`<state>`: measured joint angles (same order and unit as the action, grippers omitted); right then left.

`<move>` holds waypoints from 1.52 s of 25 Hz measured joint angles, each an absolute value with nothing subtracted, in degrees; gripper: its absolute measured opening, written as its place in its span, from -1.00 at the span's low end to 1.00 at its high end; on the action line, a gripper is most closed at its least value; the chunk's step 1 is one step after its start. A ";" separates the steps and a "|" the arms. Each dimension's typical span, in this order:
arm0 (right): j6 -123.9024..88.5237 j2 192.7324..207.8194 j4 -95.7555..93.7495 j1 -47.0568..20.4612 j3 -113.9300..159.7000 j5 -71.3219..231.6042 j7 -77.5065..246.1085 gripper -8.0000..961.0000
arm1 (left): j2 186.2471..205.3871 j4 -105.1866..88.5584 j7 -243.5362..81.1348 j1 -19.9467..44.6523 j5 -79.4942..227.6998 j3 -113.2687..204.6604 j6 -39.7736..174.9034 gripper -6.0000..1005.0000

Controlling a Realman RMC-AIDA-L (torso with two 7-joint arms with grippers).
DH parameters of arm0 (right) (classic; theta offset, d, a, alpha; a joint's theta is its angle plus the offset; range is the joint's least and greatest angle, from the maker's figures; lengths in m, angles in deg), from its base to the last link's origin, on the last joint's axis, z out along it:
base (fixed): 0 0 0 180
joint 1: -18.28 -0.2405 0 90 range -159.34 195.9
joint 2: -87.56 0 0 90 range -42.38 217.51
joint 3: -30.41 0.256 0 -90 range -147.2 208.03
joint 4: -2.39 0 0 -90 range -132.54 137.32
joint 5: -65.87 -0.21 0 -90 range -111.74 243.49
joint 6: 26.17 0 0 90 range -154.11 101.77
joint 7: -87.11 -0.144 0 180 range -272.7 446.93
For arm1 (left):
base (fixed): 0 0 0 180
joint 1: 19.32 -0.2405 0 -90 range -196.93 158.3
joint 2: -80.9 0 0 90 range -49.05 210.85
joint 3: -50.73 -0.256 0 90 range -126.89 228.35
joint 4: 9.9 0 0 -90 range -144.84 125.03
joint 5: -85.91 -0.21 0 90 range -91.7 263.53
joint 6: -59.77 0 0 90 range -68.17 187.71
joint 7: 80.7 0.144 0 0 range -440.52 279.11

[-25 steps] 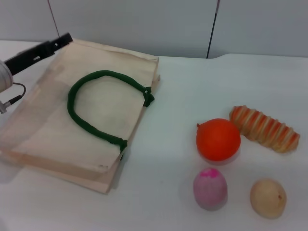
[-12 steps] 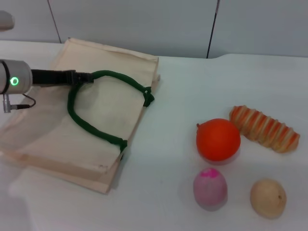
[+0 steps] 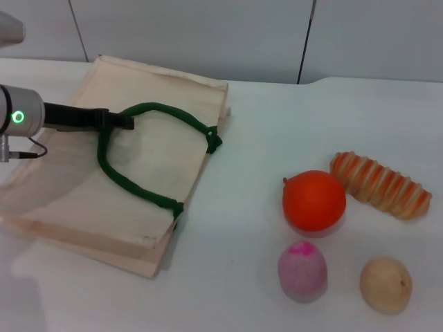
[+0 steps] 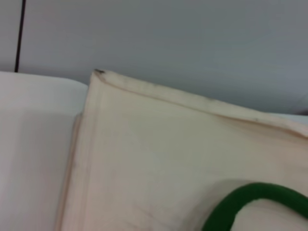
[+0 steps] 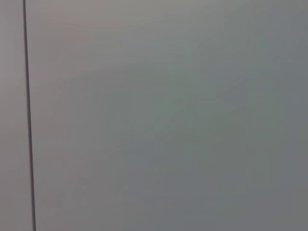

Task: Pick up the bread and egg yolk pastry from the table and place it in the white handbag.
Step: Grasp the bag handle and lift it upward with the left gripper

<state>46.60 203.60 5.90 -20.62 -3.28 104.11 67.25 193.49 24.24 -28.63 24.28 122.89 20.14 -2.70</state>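
The bread (image 3: 381,185), a tan loaf with orange-red stripes, lies on the table at the right. The egg yolk pastry (image 3: 385,284), a small pale tan ball, sits near the front right. The white handbag (image 3: 166,90) lies flat at the left, with its dark green handle (image 3: 138,187) looped on top. My left gripper (image 3: 123,121) reaches in from the left, and its tip is at the far left bend of the handle. The left wrist view shows the bag's cloth (image 4: 159,159) and a bit of the green handle (image 4: 250,202). The right gripper is out of view.
A round orange fruit (image 3: 313,200) sits just left of the bread. A mauve egg-shaped thing with a pink top (image 3: 302,270) stands left of the pastry. A grey wall runs along the back of the table; the right wrist view shows only wall.
My left arm has swung from the bag's far left corner down and right over the bag to the handle's left bend. Over the last half second it barely shifted. The food items have not moved.
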 joint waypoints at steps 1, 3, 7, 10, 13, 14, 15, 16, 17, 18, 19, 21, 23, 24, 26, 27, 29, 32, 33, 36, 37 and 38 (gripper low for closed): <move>46.60 203.60 5.90 -20.63 -3.26 104.10 67.25 0.72 | 193.48 24.20 -28.71 24.38 122.48 20.14 -2.82 0.41; 46.60 203.58 5.90 -20.71 -3.24 104.10 67.25 0.72 | 193.46 23.95 -28.84 24.60 121.57 20.14 -3.12 0.41; 46.60 203.58 5.90 -20.94 -3.24 104.11 67.25 0.72 | 193.13 22.49 -28.86 25.49 120.18 20.14 -3.05 0.40; 46.67 203.58 5.90 -21.02 -3.25 104.10 67.11 0.72 | 192.99 21.48 -28.57 26.18 119.51 20.14 -2.50 0.40; 46.69 203.58 5.90 -21.10 -3.29 104.10 66.76 0.72 | 193.00 20.91 -28.53 26.64 119.17 20.15 -1.95 0.39; 46.70 203.58 5.90 -21.10 -3.29 104.11 66.75 0.72 | 193.00 20.69 -28.54 26.70 119.16 20.14 -1.91 0.39; 46.71 203.58 5.90 -21.10 -3.29 104.10 66.74 0.72 | 193.00 20.50 -28.55 26.74 119.15 20.14 -1.89 0.39; 46.72 203.58 5.90 -21.10 -3.28 104.10 66.74 0.72 | 192.99 20.39 -28.58 26.79 119.14 20.15 -1.88 0.39; 46.72 203.58 5.90 -21.10 -3.27 104.10 66.73 0.72 | 192.99 20.35 -28.70 26.81 119.13 20.15 -1.87 0.38; 46.72 203.58 5.91 -21.11 -3.26 104.11 66.73 0.72 | 192.99 20.34 -28.82 26.81 119.12 20.16 -1.84 0.38; 46.72 203.58 5.90 -21.12 -3.25 104.10 66.73 0.72 | 192.99 20.34 -28.91 26.81 119.12 20.20 -1.77 0.38; 46.72 203.58 5.91 -21.17 -3.25 104.10 66.72 0.72 | 193.01 20.33 -29.33 26.82 119.16 20.36 -1.27 0.38; 46.71 203.58 5.90 -21.18 -3.30 104.10 66.72 0.72 | 193.12 20.32 -29.78 26.82 119.20 20.42 -0.64 0.24; 46.71 203.58 5.91 -21.18 -3.34 104.11 66.72 0.72 | 193.17 20.32 -29.94 26.83 119.20 20.36 -0.44 0.17; 46.73 203.58 5.91 -21.18 -3.39 104.10 66.72 0.72 | 193.26 20.33 -29.89 26.83 119.19 20.20 -0.27 0.03; 46.79 203.58 5.91 -21.18 -3.39 104.10 66.72 0.71 | 193.30 20.33 -29.81 26.83 119.20 20.18 -0.14 -0.04; 46.97 203.58 5.91 -21.19 -3.41 104.10 66.72 0.71 | 193.40 20.33 -29.71 26.83 119.31 20.16 0.11 -0.24; 47.17 203.58 5.91 -21.19 -3.42 104.10 67.02 0.71 | 193.45 20.33 -29.73 26.88 119.61 20.18 -0.32 -0.52; 47.26 203.60 5.89 -21.18 -3.37 104.07 67.27 0.71 | 193.44 20.33 -29.69 26.94 119.72 20.33 -0.59 -0.56; 47.95 203.70 5.77 -20.95 -3.14 103.83 67.77 0.70 | 193.51 20.33 -28.38 27.06 121.46 20.71 -1.04 -0.68; 48.36 203.73 5.74 -20.80 -3.05 103.71 67.83 0.70 | 193.53 20.33 -27.86 27.04 122.34 20.72 -1.13 -0.71; 48.71 203.74 5.74 -20.68 -2.97 103.65 67.79 0.70 | 193.54 20.37 -26.76 26.83 124.08 20.73 -1.66 -0.75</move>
